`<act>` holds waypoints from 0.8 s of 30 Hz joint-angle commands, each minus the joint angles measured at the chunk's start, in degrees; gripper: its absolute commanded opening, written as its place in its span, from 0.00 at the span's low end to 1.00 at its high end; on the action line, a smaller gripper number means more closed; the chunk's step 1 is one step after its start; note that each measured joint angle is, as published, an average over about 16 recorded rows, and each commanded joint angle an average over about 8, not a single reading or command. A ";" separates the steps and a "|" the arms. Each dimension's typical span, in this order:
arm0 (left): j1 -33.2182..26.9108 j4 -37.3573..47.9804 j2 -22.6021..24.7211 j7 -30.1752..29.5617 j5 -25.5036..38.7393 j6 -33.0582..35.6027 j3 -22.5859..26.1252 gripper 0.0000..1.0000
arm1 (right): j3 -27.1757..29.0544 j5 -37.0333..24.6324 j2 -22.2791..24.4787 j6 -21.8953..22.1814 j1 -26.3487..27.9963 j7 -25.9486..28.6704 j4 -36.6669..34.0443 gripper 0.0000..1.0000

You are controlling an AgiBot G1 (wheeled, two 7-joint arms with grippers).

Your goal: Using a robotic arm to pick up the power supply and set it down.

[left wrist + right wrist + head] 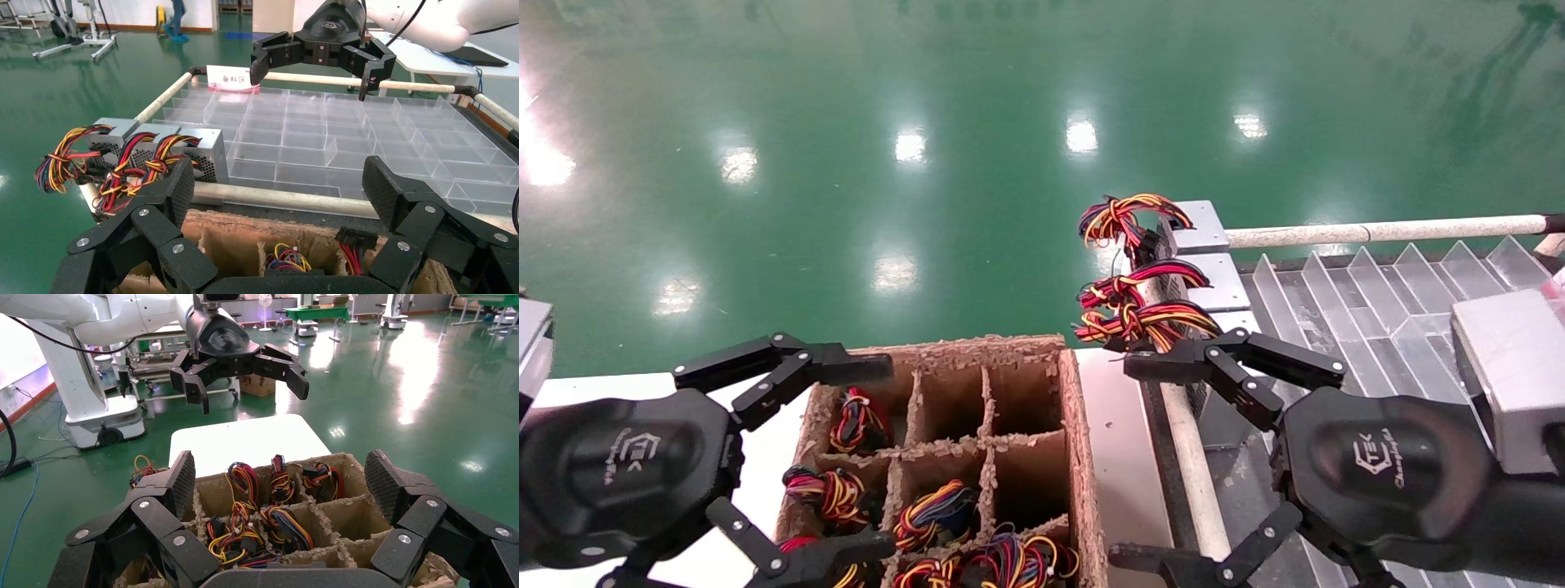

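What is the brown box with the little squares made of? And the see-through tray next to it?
The brown box looks like rough cardboard or pressed pulp: matte, with crumbly, fuzzy edges on its dividers. The see-through tray seems to be clear, shiny plastic, maybe acrylic: you can see straight through its thin walls, and they catch the light.

Left end effector (pixel 821 465) and right end effector (pixel 1148 457) both hover, fingers spread wide.
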 commanded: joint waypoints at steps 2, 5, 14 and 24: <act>0.00 0.00 0.00 0.00 0.00 0.00 0.00 1.00 | 0.00 0.00 0.00 0.00 0.00 0.00 0.00 1.00; 0.00 0.00 0.00 0.00 0.00 0.00 0.00 1.00 | 0.00 0.00 0.00 0.00 0.00 0.00 0.00 1.00; 0.00 0.00 0.00 0.00 0.00 0.00 0.00 1.00 | 0.00 0.00 0.00 0.00 0.00 0.00 0.00 1.00; 0.00 0.00 0.00 0.00 0.00 0.00 0.00 1.00 | 0.00 0.00 0.00 0.00 0.00 0.00 0.00 1.00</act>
